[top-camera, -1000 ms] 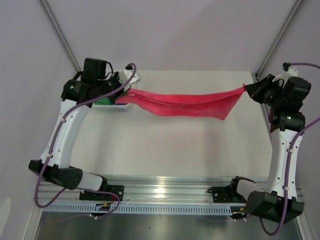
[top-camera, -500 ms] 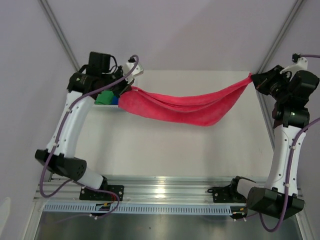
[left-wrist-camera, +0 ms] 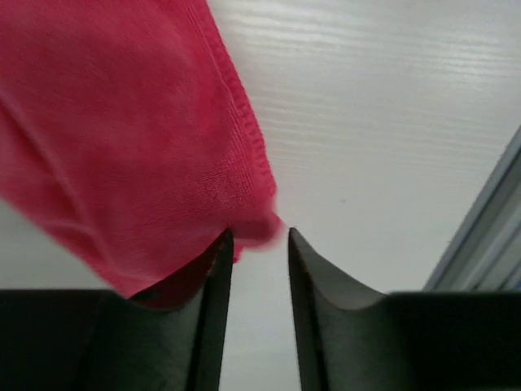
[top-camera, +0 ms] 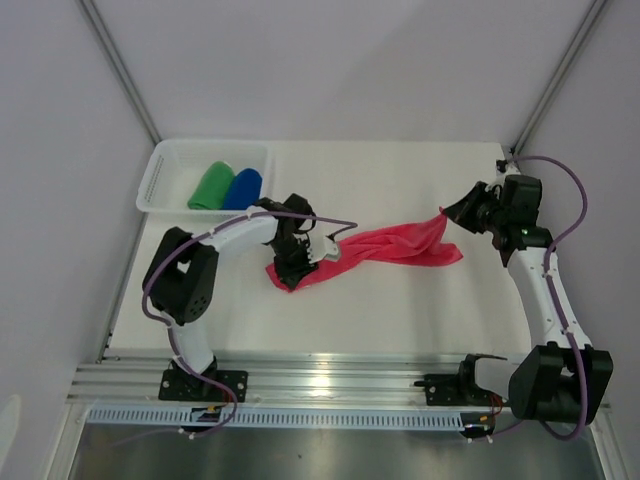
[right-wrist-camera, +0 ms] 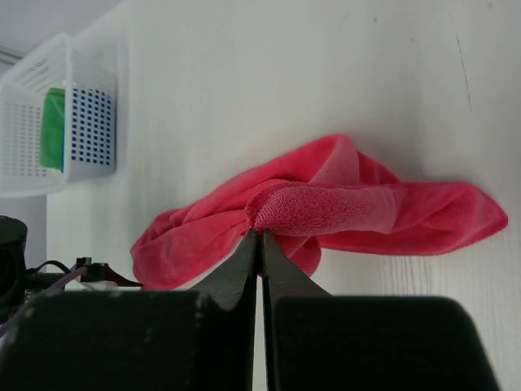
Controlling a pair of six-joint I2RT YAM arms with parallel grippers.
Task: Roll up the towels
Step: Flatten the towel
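Observation:
The pink-red towel (top-camera: 385,246) lies crumpled on the white table, stretching from centre left to the right. My right gripper (top-camera: 447,213) is shut on its upper right corner and holds that corner well above the table; in the right wrist view the gripper (right-wrist-camera: 260,234) pinches a fold of the towel (right-wrist-camera: 342,208). My left gripper (top-camera: 297,262) is low over the towel's left end. In the left wrist view the gripper (left-wrist-camera: 259,234) has its jaws apart, with the towel (left-wrist-camera: 138,122) lying beside the left finger. The green towel (top-camera: 213,186) and the blue towel (top-camera: 244,187) lie rolled in the basket.
The white mesh basket (top-camera: 160,165) stands at the table's back left corner; it also shows in the right wrist view (right-wrist-camera: 24,106). An aluminium rail (top-camera: 330,375) runs along the near edge. Frame posts rise at both back corners.
The towel was stretched in the air between both grippers; it now lies on the table. The left arm swung from over the basket to the table's middle and let go. The right arm lowered.

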